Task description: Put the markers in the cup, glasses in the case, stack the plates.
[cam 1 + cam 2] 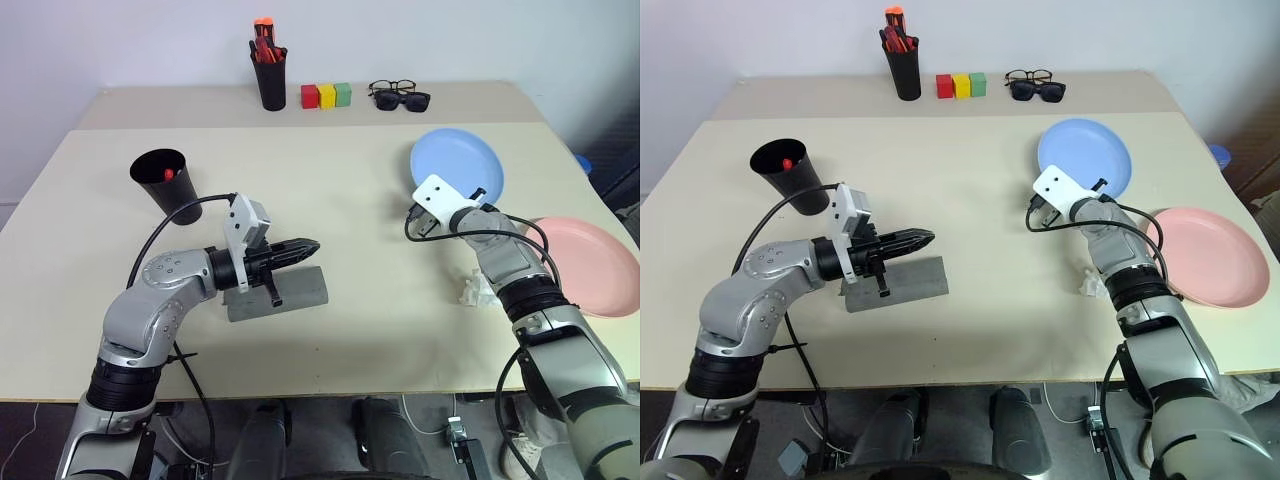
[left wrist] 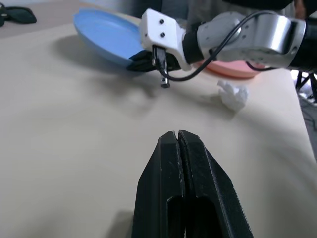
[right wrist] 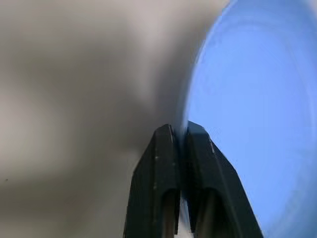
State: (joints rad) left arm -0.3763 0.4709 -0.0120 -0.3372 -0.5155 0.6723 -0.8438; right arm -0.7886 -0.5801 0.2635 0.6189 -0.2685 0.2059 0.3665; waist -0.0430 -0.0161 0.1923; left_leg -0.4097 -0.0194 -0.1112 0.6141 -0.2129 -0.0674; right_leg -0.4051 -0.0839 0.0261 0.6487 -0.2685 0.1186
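My right gripper (image 3: pixel 179 130) is shut on the near rim of the light blue plate (image 1: pixel 455 160), at the right of the table. The pink plate (image 1: pixel 590 262) lies flat beside it, nearer the right edge. My left gripper (image 1: pixel 312 245) is shut with nothing in it. It points level to the right, just above the closed grey case (image 1: pixel 300 292). The wide black cup (image 1: pixel 165 185) stands at the left, and a red-capped marker (image 1: pixel 168 174) shows inside it. The glasses are at the back.
At the back stand a narrow black cup of orange-red pens (image 1: pixel 268 75), three coloured blocks (image 1: pixel 326 96), and sunglasses with a pair of spectacles (image 1: pixel 400 97). A crumpled white scrap (image 1: pixel 478 290) lies by my right forearm.
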